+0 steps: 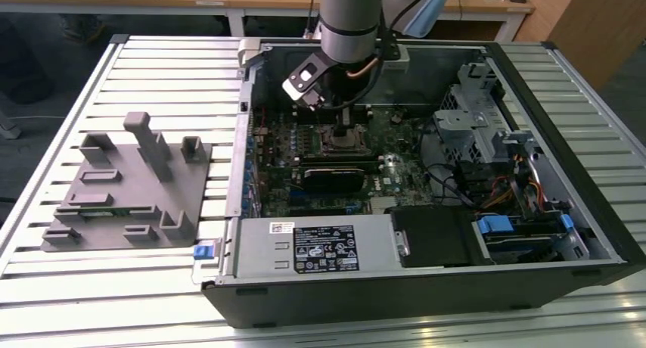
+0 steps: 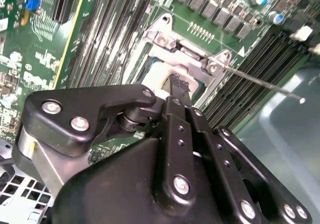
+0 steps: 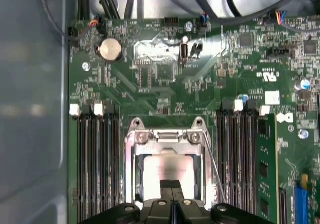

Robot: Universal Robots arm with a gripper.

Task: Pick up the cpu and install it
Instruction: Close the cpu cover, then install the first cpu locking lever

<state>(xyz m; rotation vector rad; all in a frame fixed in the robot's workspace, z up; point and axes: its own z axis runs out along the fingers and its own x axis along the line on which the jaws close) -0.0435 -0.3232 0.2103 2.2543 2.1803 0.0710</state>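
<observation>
The cpu (image 3: 167, 168), a pale silvery square, lies flat inside the metal socket frame (image 3: 131, 159) on the green motherboard (image 1: 389, 174). My gripper (image 3: 171, 185) hangs straight over it, its two black fingers pressed together with only a thin seam between them. In the second wrist view the gripper (image 2: 176, 81) has its tip on or just above the pale cpu (image 2: 155, 79); I cannot tell whether they touch. In the exterior view the gripper (image 1: 346, 125) reaches down into the open computer case over the socket (image 1: 341, 140).
A thin wire lever (image 2: 265, 83) sticks out beside the socket. Memory slots (image 3: 97, 164) flank it on both sides. The case walls (image 1: 565, 174), drive cage (image 1: 474, 128) and power supply (image 1: 313, 246) ring the board. A grey fixture block (image 1: 126, 189) sits at the exterior view's left.
</observation>
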